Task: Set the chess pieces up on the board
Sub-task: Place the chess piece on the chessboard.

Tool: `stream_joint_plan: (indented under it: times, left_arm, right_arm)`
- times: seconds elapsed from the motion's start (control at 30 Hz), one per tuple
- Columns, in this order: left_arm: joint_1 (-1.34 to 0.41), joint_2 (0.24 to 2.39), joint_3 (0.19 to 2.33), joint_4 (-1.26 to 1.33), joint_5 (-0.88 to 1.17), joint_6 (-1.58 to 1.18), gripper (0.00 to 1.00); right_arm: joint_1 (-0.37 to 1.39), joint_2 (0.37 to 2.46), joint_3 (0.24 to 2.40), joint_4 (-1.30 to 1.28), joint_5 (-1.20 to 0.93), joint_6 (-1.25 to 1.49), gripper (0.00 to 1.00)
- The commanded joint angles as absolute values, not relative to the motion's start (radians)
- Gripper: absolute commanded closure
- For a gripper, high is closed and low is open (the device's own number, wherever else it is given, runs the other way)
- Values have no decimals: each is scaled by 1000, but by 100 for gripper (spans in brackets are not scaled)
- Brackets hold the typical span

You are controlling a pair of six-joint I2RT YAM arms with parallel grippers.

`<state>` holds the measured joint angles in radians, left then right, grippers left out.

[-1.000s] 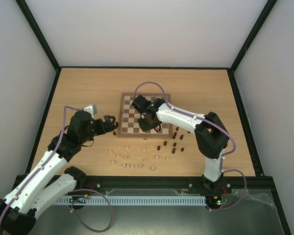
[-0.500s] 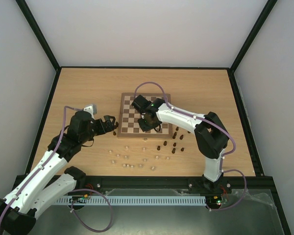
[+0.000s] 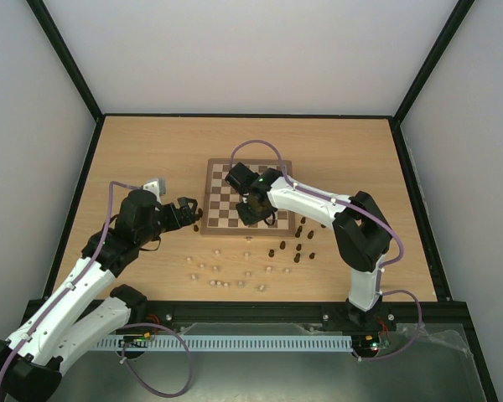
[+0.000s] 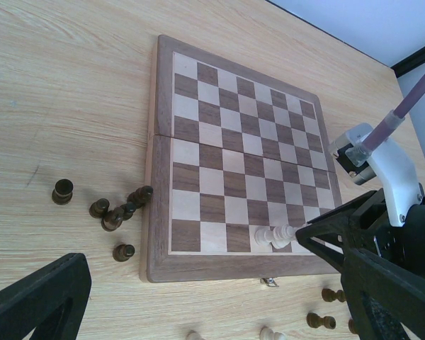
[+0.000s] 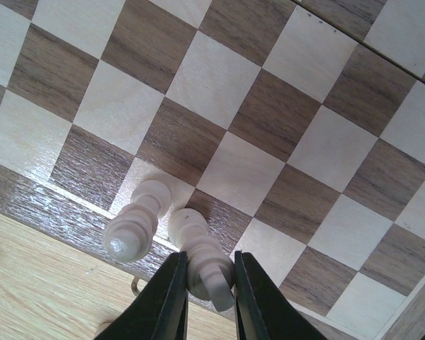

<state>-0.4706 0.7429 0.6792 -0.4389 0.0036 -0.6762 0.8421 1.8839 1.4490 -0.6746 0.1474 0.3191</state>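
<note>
Nothing visible has shifted since the earlier overhead views: both arms and every piece sit as they did. Nearest the arm bases, loose pale pieces [image 3: 248, 272] lie scattered on the table [image 3: 151, 151]. Just beyond them, off the board's near right corner, stands a group of dark pieces [image 3: 297, 258]. The left fingers [image 4: 35, 301] are spread wide with nothing between them, hovering over the table just off the board's left edge. A small dark cluster [image 4: 113, 219] sits on the table there, close to the border, with some pieces bunched tightly together and one a little apart. The board [image 3: 222, 188] lies flat near the middle of the table, with a small clasp [image 4: 269, 282] on its near edge. The right arm reaches in over the board's near row, where the right fingers [image 5: 171, 297] are clenched on the upper part of a pale piece [image 5: 195, 248]. That piece's base rests on a dark square of the row, close to the line it shares with the neighbouring light square. On that light square a second pale piece [image 5: 138, 219] stands free of the fingers, right beside the gripped one. Whether the two pieces touch cannot be told from these views. Both stand just inside the plain brown border.
</note>
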Motion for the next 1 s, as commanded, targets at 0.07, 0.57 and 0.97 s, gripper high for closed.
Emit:
stream_joint_plan:
  times: [0.07,0.57,0.97]
  left_arm:
    - [-466,744,672,-425,15,-676,1]
    - [-466,754,671,-413,24,-678,0]
    - [-466,743,660,-415,25,-685,1]
  right_arm:
    - [844,1844,1436,-708,162,316,85]
    - [844,1822,1421,-735,245,327,86]
    - [887,1845,1420,-730,271,332,86]
